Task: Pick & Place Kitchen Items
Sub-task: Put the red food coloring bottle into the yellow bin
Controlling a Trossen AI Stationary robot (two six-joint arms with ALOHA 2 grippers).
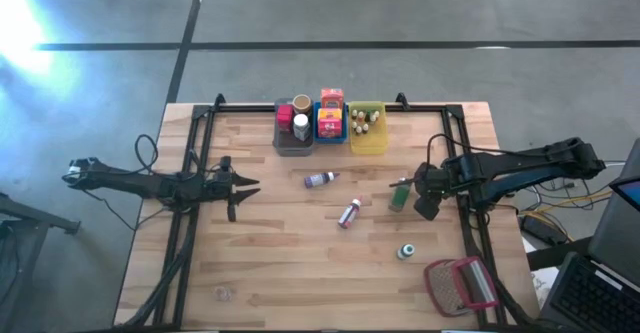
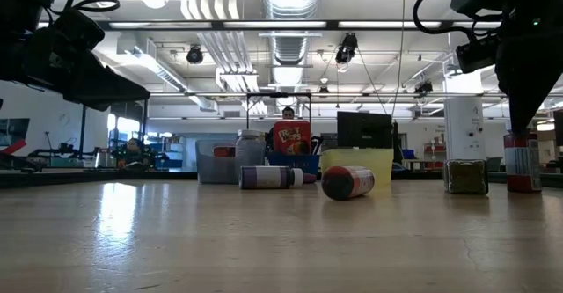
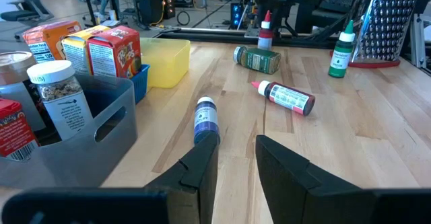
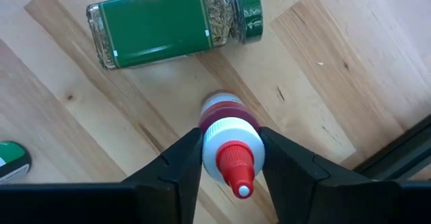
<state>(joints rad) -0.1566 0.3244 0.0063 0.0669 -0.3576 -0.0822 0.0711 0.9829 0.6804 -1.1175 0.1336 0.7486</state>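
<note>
Evidently the pick was in hand: the right gripper [image 4: 230, 158] had its jaws pinching a small upright red-capped dark-red bottle [image 4: 229, 143] standing beside the lying green-labelled spice jar [image 4: 172, 23] near the table's right rail. A straight lift seemed next. The left gripper [image 3: 236, 158] waited, jaws slightly apart, empty.

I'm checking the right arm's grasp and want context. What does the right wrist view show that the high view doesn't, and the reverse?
Of the two, only the right wrist view shows the right gripper with its fingers closing around a small red-capped bottle standing upright.

Of the two, only the high view shows the grey bin, blue bin, yellow bin, the left gripper waiting at the table's left, and the purple-capped bottle.

Both show the green-labelled jar lying on its side beside that gripper.
</note>
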